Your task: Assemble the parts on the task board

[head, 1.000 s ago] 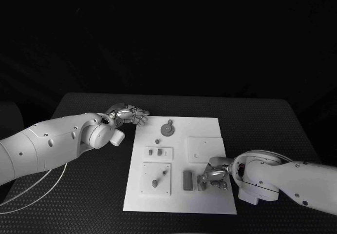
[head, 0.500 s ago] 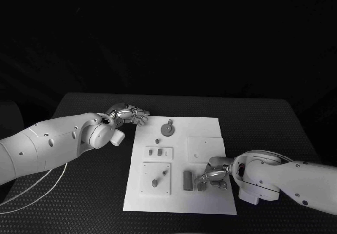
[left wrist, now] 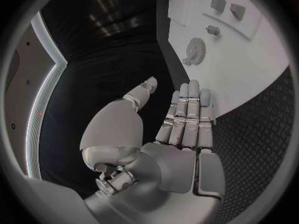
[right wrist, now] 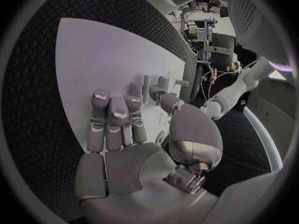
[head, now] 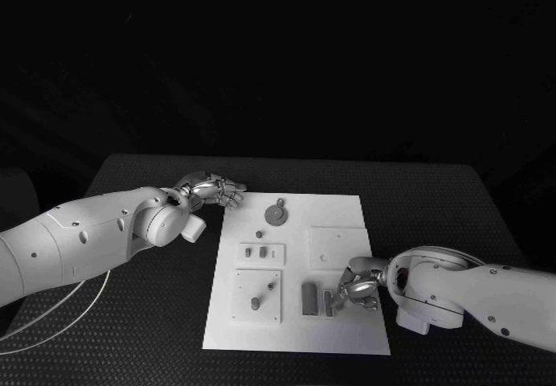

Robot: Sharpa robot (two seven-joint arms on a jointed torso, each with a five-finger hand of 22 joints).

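- The task board (head: 336, 211) lies in the middle of the table (head: 464, 201).
- A gear-shaped part (head: 275, 213) lies on the far area of the board, just left of the middle.
- 5 small parts (head: 256, 252) lie nearer than the gear, on the board's left side.
- An upright part (head: 309, 297) stands on the near middle of the board.
- The right hand (head: 357, 288) is over the board's near right area, just right of the upright part.
- The left hand (head: 211, 190) is over the table, just left of the board's far left corner.

Head camera overhead, wrist cameras close, sharing task board (head: 298, 273)
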